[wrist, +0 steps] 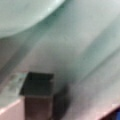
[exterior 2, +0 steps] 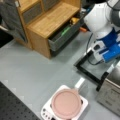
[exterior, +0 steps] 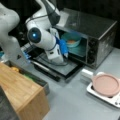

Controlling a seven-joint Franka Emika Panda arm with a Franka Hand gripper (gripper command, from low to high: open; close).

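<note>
My gripper reaches over the lowered door of a dark toaster oven and sits at the mouth of its chamber. Inside, a teal bowl with something orange in it rests on a teal tray. In the wrist view the bowl's rim fills the top left and the teal tray spreads below it. One dark finger shows at the bottom left, close above the tray. The gripper is nearest to the tray's front edge, just short of the bowl.
A pink pan sits on a white cooktop at a front view's right. A wooden cabinet has an open drawer holding small items. The oven door's frame juts out over the grey table.
</note>
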